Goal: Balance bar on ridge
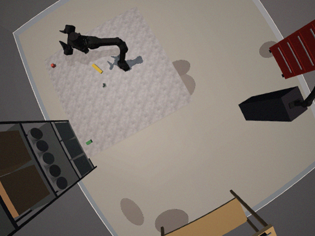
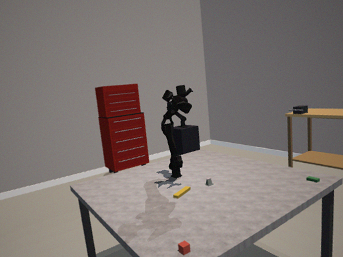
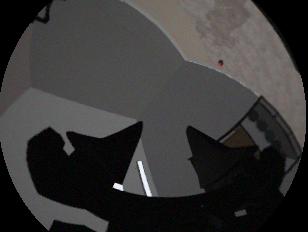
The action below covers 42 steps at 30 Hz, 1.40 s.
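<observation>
"Pinkish-grey surface is the big thing here, guys, pretty much a mottled slab on dark legs. Past it in the exterior view there's a red tool chest standing on the floor."

"Cool, and the arm?"

"Black arm, foot on the slab, raised up high. Top view has it reaching out over one edge."

"Is it pinching anything?"

"Nope. The fingers are spread with a wide gap, nothing in between. The wrist view just looks past them at walls and ceiling, mostly."

"OK so where's the bar?"

"Yellow bar, lying flat on the surface, between the arm's foot and the red cube. So not balanced on anything, lol."

"What about the smaller bits?"

"Green block near a corner, well apart from the bar. Then the red cube, near a different corner. Tiniest is the grey ridge, near the bar but not touching it, and the bar isn't across it."
</observation>
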Motion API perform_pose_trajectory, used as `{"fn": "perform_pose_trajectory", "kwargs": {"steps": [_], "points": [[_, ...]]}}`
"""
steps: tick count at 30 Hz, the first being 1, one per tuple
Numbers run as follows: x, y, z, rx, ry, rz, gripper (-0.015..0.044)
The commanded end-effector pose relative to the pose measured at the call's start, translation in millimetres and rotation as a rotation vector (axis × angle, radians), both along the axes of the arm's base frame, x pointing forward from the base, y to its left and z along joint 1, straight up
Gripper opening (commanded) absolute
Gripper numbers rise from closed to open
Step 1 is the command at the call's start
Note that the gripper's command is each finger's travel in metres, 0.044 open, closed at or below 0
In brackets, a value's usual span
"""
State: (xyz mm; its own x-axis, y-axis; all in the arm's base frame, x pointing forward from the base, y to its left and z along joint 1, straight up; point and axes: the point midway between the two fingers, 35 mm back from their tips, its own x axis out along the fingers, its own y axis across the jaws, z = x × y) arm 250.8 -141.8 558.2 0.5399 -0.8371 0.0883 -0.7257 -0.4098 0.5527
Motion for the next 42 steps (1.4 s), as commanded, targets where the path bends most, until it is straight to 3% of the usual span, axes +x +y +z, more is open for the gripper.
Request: {"fn": "perform_pose_trajectory", "kwargs": {"steps": [1,21,32,42], "points": [[27,-6,-28,-0.054,0.213,0.022,0.0315],[101,-42,-179,-0.262,1.179,0.291,0.0315],[105,-56,-270,-0.320,1.605,0.586,0.0315],[89,-61,-346,-0.347,1.874,0.953,0.0315]]}}
